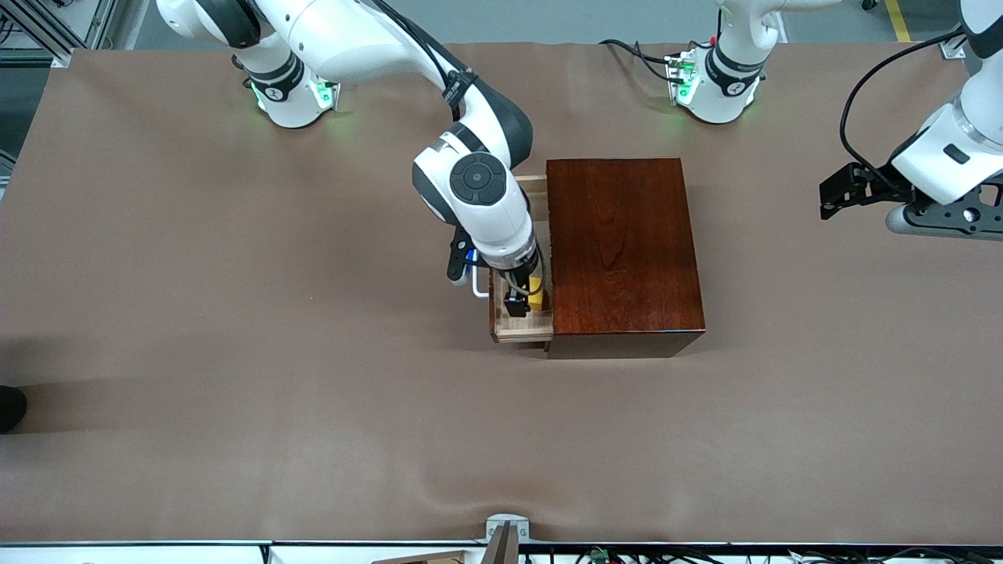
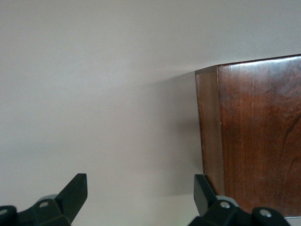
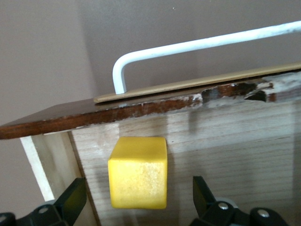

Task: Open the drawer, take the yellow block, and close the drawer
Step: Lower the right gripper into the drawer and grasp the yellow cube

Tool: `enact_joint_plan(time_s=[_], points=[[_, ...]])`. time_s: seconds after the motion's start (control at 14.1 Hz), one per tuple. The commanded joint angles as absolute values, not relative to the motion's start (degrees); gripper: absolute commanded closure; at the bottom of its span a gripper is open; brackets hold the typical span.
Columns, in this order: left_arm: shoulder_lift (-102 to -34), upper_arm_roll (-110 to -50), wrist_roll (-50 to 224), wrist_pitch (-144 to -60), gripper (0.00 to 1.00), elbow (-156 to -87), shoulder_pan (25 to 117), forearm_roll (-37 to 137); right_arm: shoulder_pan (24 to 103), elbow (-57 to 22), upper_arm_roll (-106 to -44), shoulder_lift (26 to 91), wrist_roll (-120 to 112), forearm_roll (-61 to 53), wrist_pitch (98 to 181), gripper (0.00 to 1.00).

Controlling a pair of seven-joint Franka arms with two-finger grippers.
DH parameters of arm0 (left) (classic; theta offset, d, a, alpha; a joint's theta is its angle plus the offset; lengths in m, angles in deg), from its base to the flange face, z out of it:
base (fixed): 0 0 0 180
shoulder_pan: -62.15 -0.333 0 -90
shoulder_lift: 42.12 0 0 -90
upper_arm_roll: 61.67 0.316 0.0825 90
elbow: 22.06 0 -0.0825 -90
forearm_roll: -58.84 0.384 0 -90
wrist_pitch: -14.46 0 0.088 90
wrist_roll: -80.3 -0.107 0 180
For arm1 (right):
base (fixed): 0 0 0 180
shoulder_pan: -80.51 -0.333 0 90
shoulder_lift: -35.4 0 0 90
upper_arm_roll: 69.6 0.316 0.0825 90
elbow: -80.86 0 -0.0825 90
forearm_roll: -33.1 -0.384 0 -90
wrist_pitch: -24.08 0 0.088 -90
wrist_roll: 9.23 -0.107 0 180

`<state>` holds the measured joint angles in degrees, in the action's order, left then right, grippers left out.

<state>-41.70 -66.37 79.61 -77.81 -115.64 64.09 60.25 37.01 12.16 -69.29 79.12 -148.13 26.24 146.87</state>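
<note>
The right gripper is reaching, fingers apart, into the pulled-out pale-wood drawer of the glossy reddish-brown box, straddling the small yellow block, while the left gripper is waiting with fingers spread.

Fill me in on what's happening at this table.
The glossy reddish-brown wooden box's drawer stands pulled open. The right arm's tool is down inside it, fingers open on either side of the small yellow block, not yet gripping. The left arm's tool waits open, up beside the box.
</note>
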Motion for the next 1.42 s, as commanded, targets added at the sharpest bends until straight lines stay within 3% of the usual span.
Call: enact_joint_plan(time_s=[0.0,0.85,0.92,1.35], points=[[-41.24,-67.03,79.51,-78.0,0.0,-115.76,63.38,60.77,36.39,13.54,-69.95,80.31,-149.5,26.85,147.3,0.0],[-41.24,-67.03,79.42,-77.91,0.0,-115.76,63.38,60.68,35.51,13.45,-69.86,82.16,-151.35,28.44,149.32,0.0],[-41.24,-67.03,79.42,-77.91,0.0,-115.76,63.38,60.68,35.51,13.53,-69.86,82.16,-151.35,28.79,149.23,0.06],[-41.33,-67.03,79.42,-77.91,0.0,-115.76,63.38,60.68,36.04,13.54,-69.86,81.72,-150.91,29.14,148.97,0.81]])
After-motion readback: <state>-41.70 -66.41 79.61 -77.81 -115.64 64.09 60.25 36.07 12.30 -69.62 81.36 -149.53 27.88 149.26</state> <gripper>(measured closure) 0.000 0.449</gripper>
